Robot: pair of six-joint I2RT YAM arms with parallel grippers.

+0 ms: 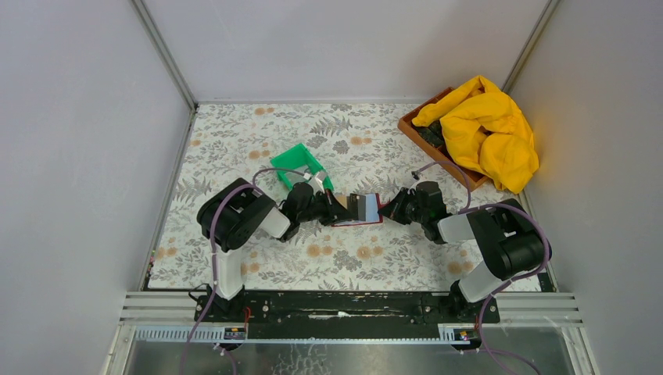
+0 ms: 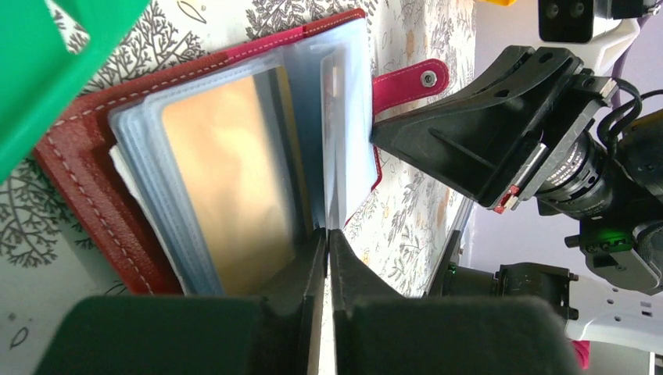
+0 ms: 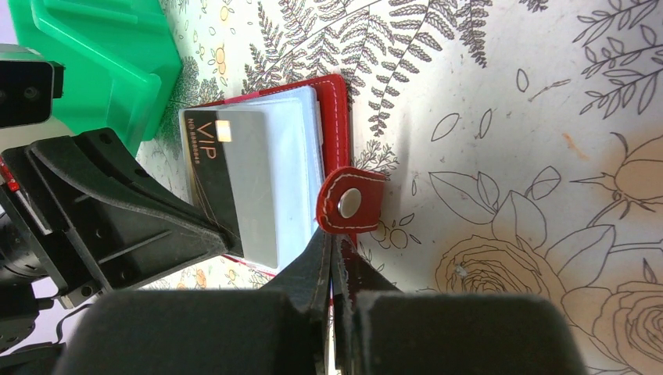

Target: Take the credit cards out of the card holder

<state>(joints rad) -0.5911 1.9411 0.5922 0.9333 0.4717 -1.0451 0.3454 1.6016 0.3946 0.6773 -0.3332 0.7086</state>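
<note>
Item: card holder (image 1: pixel 361 209), dark red, lying open on the tabletop (image 1: pixel 352 266) between my two arms. Right gripper (image 3: pixel 332 238): closed on the cover edge by the snap strap (image 3: pixel 349 201), anchoring it. Left gripper (image 2: pixel 328 234): closed, apparently on the corner of the black VIP card (image 3: pixel 211 172). Step: card extraction. Next: a straight pull clear of the sleeve, with the holder pinned
</note>
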